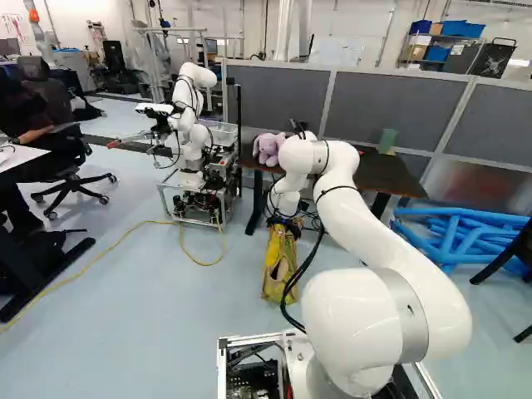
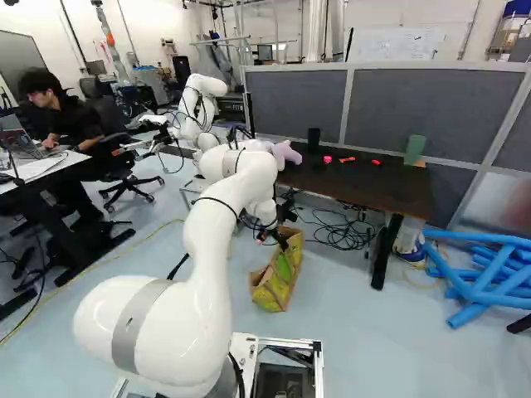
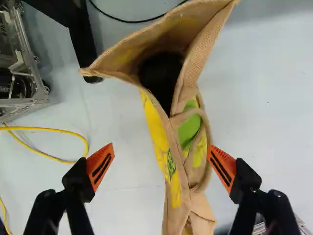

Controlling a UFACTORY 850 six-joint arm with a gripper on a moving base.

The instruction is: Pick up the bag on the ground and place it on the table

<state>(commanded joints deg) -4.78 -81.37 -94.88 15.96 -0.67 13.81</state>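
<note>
A table leg [image 3: 86, 46] and yellow cable [image 3: 58, 130] lie near the bag [image 3: 155, 126].

Bright, even indoor light with soft shadows.
The wall [image 2: 174, 25] looks nearly washed out along the top of both base views; pale highlights smooth over the white arm [image 1: 391, 241], and the floor [image 1: 150, 291] has a dull sheen. In the wrist view, soft shade greys the floor at the upper right, and the bag's [image 3: 155, 120] mouth, above centre, falls into deep black.
</note>
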